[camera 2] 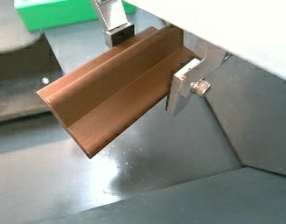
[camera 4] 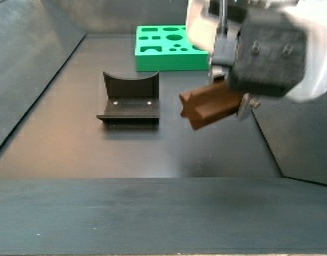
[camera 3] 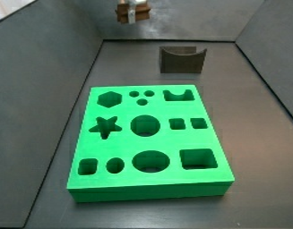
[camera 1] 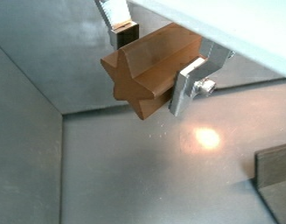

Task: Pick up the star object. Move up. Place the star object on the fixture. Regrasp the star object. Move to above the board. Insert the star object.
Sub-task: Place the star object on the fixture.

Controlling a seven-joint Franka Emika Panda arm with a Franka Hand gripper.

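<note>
Star object sits clamped between my jaws, lifted clear of the dark floor, so I judge the pick-up done and the move up in hand.

Largest in sight is the board, filling the middle of a side view, its star-shaped hole at its left. Next comes the fixture, left of centre in a side view, standing empty, well apart from the piece at centre right.

The next move, as I judge it, calls for carrying the piece across to the fixture and lowering it into the curved notch.

A wrist view shows the star's pointed end face; another shows only its long ridged side. One side view catches my jaws at the top edge only.
</note>
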